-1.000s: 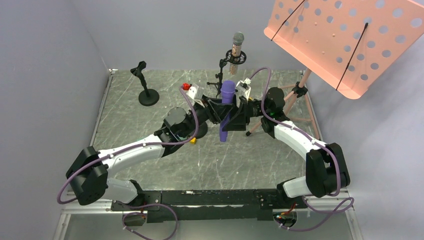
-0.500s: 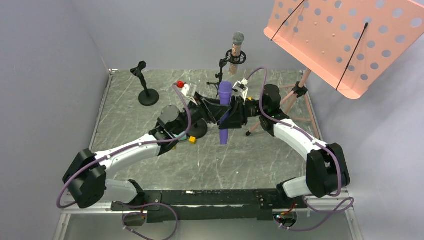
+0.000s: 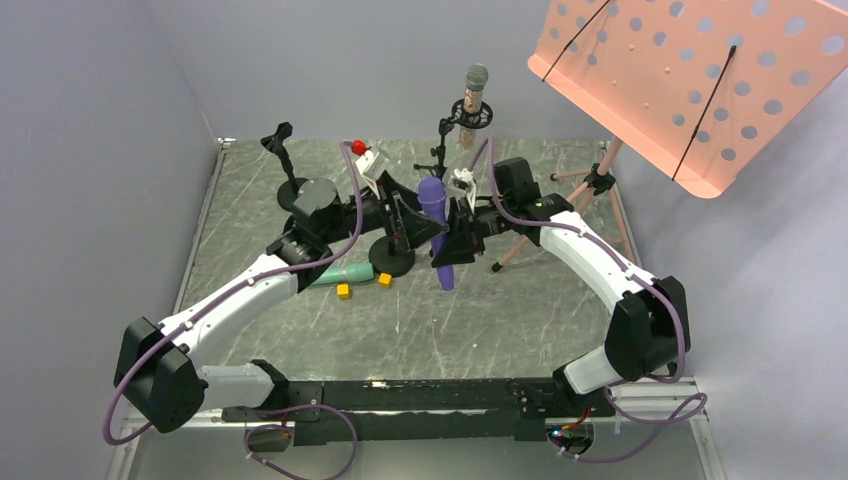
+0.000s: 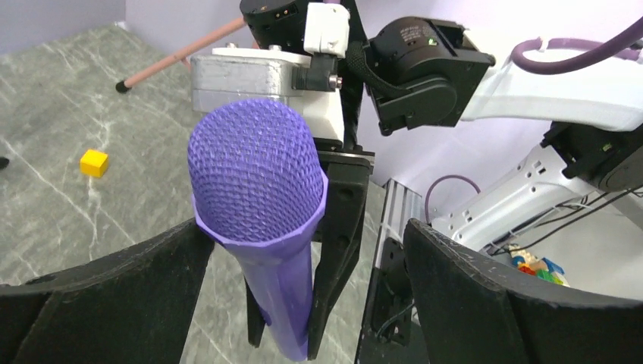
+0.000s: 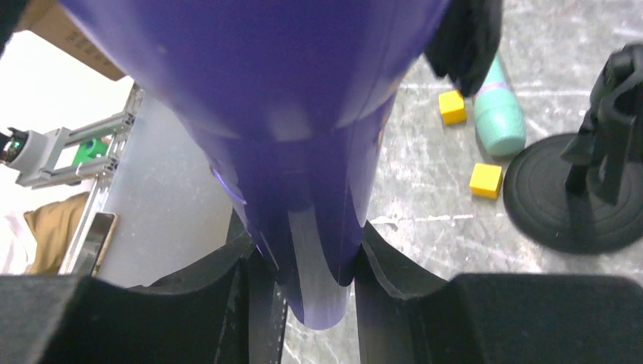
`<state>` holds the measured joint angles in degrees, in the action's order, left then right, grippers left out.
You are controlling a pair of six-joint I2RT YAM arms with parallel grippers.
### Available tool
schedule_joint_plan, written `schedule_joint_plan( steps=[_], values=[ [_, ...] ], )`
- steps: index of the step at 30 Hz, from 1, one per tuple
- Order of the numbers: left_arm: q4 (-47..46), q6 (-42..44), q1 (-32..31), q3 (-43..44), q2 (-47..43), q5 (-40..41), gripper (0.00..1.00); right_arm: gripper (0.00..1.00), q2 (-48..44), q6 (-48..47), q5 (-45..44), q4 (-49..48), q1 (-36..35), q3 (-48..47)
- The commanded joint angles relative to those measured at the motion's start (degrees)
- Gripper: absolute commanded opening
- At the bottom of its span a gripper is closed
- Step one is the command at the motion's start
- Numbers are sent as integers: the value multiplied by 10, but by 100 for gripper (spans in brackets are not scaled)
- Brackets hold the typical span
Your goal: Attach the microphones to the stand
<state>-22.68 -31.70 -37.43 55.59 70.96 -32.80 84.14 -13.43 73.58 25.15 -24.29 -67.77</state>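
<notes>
The purple microphone (image 3: 437, 235) hangs head-up above the table, with my right gripper (image 3: 453, 243) shut on its lower handle. The right wrist view shows both pads pressed on the purple handle (image 5: 307, 152), my right gripper (image 5: 315, 280) at its tail. My left gripper (image 3: 413, 215) stands open around the head; in its wrist view the mesh head (image 4: 258, 174) sits between the wide-apart fingers (image 4: 98, 303) of my left gripper (image 4: 303, 296). The teal microphone (image 3: 345, 273) lies on the table. The pinkish-copper microphone (image 3: 472, 100) stands clipped in the tripod stand (image 3: 440, 150).
A black round-base stand (image 3: 391, 258) sits under the grippers, and another (image 3: 297, 190) at the back left. Two yellow cubes (image 3: 343, 291) (image 3: 384, 280) lie by the teal microphone. A pink perforated music stand (image 3: 690, 80) overhangs the back right.
My left gripper opened off the purple microphone while my right gripper closed on it. Both arms shifted left, uncovering the teal microphone and a cube.
</notes>
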Motion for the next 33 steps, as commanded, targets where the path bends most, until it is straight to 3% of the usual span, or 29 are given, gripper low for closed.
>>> schedule_joint_plan(
  steps=[1, 7, 9, 15, 24, 33],
  values=[
    [42, 27, 14, 16, -6, -59, 99, 9, 5, -115, -18, 104, -8, -27],
    [52, 34, 13, 18, 5, -45, 89, 9, 12, -134, -18, 122, -13, -33],
    [32, 27, 13, 12, 10, -45, 81, 9, 12, -137, -18, 123, -14, -33],
    [-12, -1, 13, 3, 37, -54, 74, 9, 12, -140, -20, 124, -15, -34],
    [-2, 3, 13, 4, 53, -66, 50, 9, 15, -139, -23, 123, -15, -34],
    [30, 14, 13, 13, 56, -97, 64, 10, 18, -134, -30, 118, -15, -33]
  ],
)
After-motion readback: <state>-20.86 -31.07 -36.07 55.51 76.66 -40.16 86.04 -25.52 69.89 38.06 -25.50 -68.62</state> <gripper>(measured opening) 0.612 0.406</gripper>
